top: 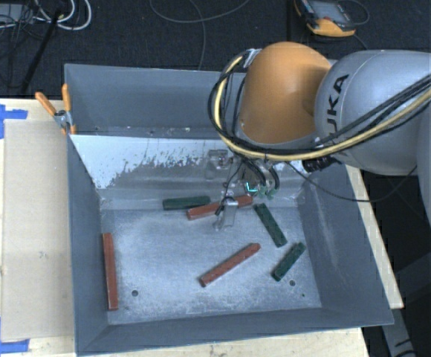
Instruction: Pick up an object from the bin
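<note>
My gripper [228, 208] reaches down near the back of the bin, under the arm's orange cover. It is right over a red-brown bar [203, 212] that lies flat and angled there, and it hides the bar's middle. Just left of that bar is a dark green bar [186, 202]. Another dark green bar [270, 224] slants away on the gripper's right.
A second red-brown bar [229, 265] lies diagonally mid-bin toward the front. A short dark green bar [287, 262] is at the right. A long red-brown bar [110, 271] runs along the left wall. The arm and its cables overhang the bin's back right.
</note>
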Tool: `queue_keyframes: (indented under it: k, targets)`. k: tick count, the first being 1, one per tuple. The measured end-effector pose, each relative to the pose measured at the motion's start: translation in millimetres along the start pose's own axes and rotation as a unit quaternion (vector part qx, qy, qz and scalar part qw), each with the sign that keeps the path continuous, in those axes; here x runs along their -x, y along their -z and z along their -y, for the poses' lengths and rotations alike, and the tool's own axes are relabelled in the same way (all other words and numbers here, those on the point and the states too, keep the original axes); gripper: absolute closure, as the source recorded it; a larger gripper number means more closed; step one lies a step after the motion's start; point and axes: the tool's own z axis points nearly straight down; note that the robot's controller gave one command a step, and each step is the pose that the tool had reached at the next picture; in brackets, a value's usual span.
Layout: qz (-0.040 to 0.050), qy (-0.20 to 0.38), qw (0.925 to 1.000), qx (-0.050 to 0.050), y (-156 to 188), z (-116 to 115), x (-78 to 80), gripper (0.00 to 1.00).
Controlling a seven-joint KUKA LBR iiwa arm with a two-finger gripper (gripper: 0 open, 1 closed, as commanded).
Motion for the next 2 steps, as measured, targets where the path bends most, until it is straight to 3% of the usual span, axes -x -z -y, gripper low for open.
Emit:
queue_keyframes:
  k: [1, 2]
  targets:
    - [-0.0017, -0.019, 0.9998, -0.001, -82.0, 30.3, -40.4, 0.00]
    - [-0.0023, -0.036, 0.9994, -0.001, -139.4, 23.7, -118.6, 0.00]
